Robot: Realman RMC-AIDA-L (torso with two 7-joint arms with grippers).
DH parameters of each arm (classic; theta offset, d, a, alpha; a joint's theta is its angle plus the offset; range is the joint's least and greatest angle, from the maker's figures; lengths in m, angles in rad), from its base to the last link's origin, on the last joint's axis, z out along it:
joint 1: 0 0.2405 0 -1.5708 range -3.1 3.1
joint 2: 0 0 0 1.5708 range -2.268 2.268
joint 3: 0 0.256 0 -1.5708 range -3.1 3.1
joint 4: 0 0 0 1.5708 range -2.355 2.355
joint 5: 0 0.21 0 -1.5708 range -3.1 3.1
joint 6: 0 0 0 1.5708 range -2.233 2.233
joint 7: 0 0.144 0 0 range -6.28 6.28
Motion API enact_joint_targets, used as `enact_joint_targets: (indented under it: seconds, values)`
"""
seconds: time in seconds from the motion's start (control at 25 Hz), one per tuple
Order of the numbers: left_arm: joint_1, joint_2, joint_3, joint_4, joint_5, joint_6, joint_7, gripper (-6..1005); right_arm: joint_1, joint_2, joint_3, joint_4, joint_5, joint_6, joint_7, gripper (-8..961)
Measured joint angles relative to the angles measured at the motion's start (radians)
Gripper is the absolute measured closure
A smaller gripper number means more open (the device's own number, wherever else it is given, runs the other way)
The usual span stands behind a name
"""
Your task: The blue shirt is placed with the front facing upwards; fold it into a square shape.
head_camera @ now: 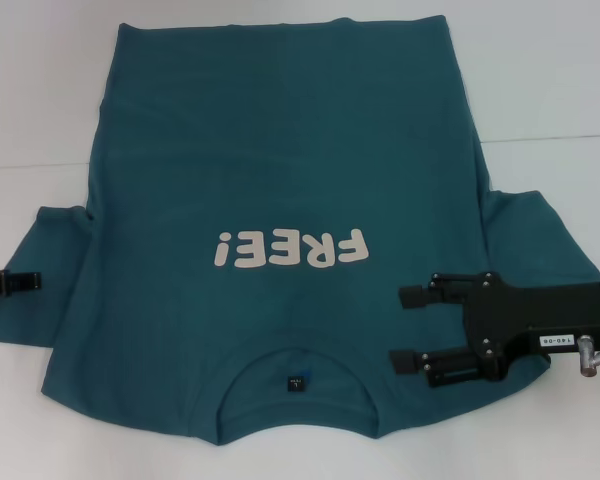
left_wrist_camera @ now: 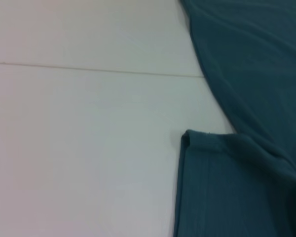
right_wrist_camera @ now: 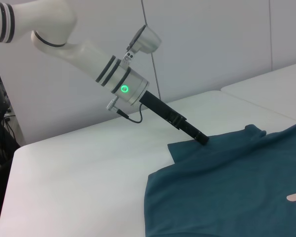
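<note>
The blue shirt (head_camera: 280, 180) lies flat on the white table, front up, with the white "FREE!" print (head_camera: 290, 248) and the collar (head_camera: 296, 380) at the near edge. My right gripper (head_camera: 412, 328) hovers open over the shirt's right shoulder, beside the print, with nothing between its fingers. My left gripper (head_camera: 25, 282) reaches in from the left edge, looks shut, and its tip rests on the left sleeve (head_camera: 40, 250). The right wrist view shows that tip (right_wrist_camera: 201, 139) touching the sleeve's edge (right_wrist_camera: 187, 148); whether it pinches cloth is hidden. The left wrist view shows the sleeve hem (left_wrist_camera: 187, 143).
The white table (head_camera: 540, 80) extends beyond the shirt on both sides, with a seam line (head_camera: 550, 138) running across it. The left arm (right_wrist_camera: 89, 54) slants down over the table's far side. A grey wall stands behind.
</note>
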Motion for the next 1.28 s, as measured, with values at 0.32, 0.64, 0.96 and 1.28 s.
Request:
enact_joint_targets:
  seconds: [0.32, 0.64, 0.96, 1.28]
  values:
    - [-0.016, 0.004, 0.0, 0.022, 0.003, 0.026, 0.0, 165, 0.002, -0.001, 0.0, 0.0, 0.0, 0.0, 0.002, 42]
    - [-0.028, 0.004, -0.002, 0.011, -0.006, 0.069, 0.0, 174, 0.007, -0.003, 0.0, -0.001, -0.002, 0.001, 0.003, 42]
    - [-0.03, 0.0, -0.006, 0.001, -0.012, 0.069, 0.0, 183, 0.002, -0.003, 0.0, -0.002, -0.002, 0.001, 0.004, 46]
    - [-0.039, -0.002, -0.001, 0.0, -0.028, 0.09, 0.002, 192, 0.001, -0.003, 0.0, -0.002, -0.002, 0.001, 0.004, 46]
